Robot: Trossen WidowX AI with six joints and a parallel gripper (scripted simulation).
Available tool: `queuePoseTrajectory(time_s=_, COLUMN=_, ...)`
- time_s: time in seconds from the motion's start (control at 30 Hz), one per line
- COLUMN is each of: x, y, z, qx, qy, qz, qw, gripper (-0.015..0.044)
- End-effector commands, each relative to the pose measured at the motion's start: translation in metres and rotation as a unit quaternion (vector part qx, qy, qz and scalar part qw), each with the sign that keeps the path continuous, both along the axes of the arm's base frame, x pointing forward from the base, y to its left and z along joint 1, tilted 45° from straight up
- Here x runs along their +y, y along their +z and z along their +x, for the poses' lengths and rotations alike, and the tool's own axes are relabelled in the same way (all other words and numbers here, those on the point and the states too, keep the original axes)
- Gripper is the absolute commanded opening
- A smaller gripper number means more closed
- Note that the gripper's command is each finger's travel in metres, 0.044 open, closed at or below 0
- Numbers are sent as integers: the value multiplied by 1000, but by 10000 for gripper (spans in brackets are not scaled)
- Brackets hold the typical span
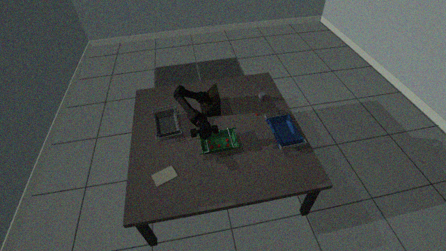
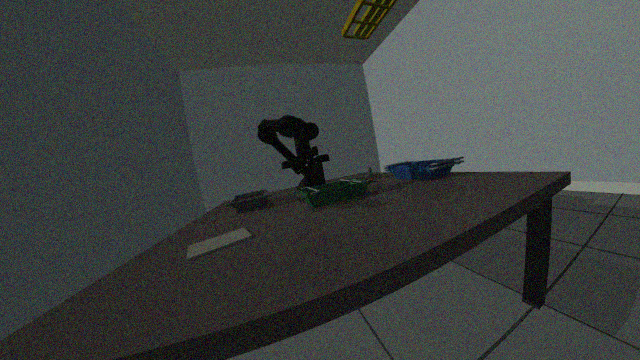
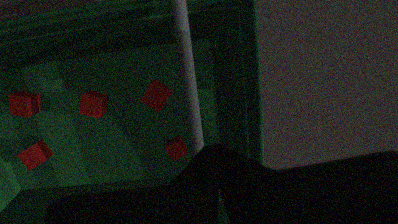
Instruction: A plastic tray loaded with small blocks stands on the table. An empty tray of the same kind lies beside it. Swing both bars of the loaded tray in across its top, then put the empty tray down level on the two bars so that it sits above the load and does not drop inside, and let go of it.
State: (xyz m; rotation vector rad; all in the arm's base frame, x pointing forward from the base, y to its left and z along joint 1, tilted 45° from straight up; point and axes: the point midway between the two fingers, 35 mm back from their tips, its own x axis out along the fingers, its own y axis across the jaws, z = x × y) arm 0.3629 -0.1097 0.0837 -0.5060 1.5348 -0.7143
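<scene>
The green tray [image 1: 217,150] [image 2: 337,194] [image 3: 237,100] stands on the table with several red blocks [image 1: 226,140] [image 3: 93,104] inside. One wire bar [image 1: 231,137] crosses its top toward one end; another pale bar [image 1: 208,144] crosses toward the other end. In the wrist view one bar [image 3: 189,75] crosses the tray and its lower end is hidden at the fingers. My gripper [image 1: 205,137] [image 3: 212,153] is shut, with nothing seen between the fingers, just beside that bar at the tray's edge. A blue tray [image 1: 286,130] [image 2: 422,170] and a grey tray [image 1: 168,123] [image 2: 251,201] look empty.
A pale flat sheet [image 1: 164,176] [image 2: 219,243] lies on the table toward the front left. A small pale object [image 1: 262,95] stands at the back right, and a small red piece [image 1: 257,114] lies near the blue tray.
</scene>
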Motion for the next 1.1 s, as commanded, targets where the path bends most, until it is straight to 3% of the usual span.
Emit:
queuePoseTrajectory(time_s=0.0, x=0, y=0, z=0, qx=0, qy=0, qz=0, qw=1000, gripper=0)
queuePoseTrajectory(time_s=0.3, x=0, y=0, z=0, qx=0, qy=0, qz=0, qw=1000, gripper=0)
queuePoseTrajectory(time_s=0.57, x=4, y=4, z=2, qx=0, qy=0, qz=1, qw=1000, gripper=210)
queuePoseTrajectory(time_s=0.87, x=62, y=63, z=9, qx=1, qy=0, qz=2, qw=1000, gripper=440)
queuePoseTrajectory(time_s=0.9, x=41, y=45, z=7, qx=-3, qy=-6, qz=1, qw=1000, gripper=440)
queuePoseTrajectory(time_s=1.07, x=-11, y=80, z=-34, qx=-172, qy=-196, qz=-1, qw=965, gripper=440)
